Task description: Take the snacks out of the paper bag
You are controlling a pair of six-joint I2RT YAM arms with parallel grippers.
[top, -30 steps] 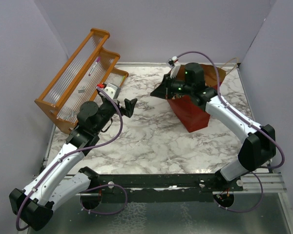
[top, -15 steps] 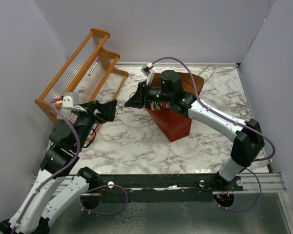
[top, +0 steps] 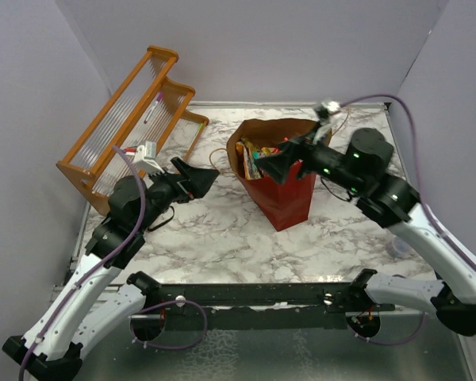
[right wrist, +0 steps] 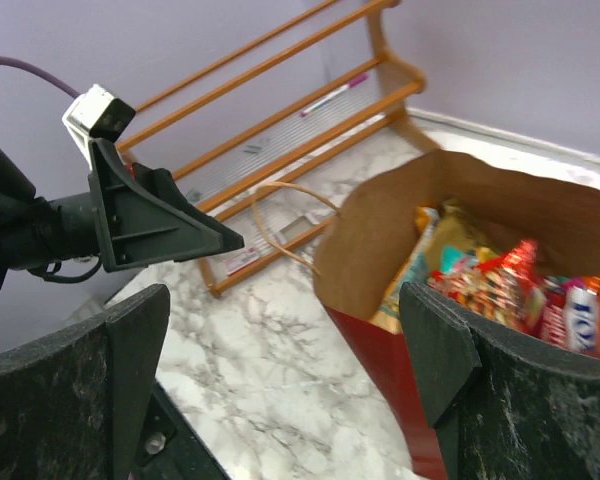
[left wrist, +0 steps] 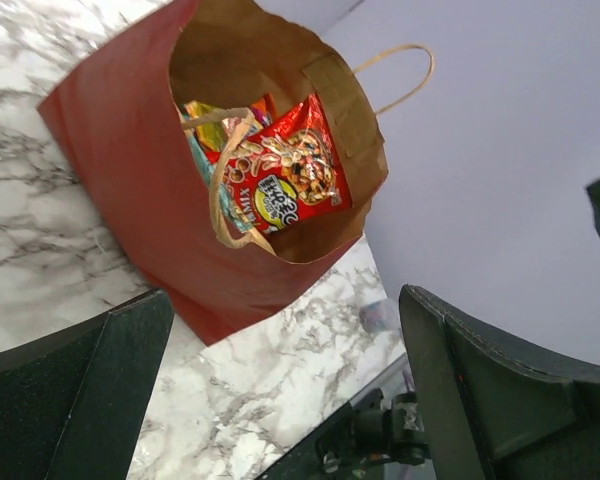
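The snacks sit packed inside the red paper bag, which stands upright on the marble table with its mouth open. The left gripper, beside the bag, and the right gripper, at its rim, both gape wide and hold nothing. A twine handle sticks outward from the bag's left rim. A finger reaching in could snag it and drag or topple the light bag. The top red packet bears a round yellow-and-white label with what look like Chinese characters, too small for me to read.

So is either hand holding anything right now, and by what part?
Nothing is held: the left hand and the right hand are both open and empty.
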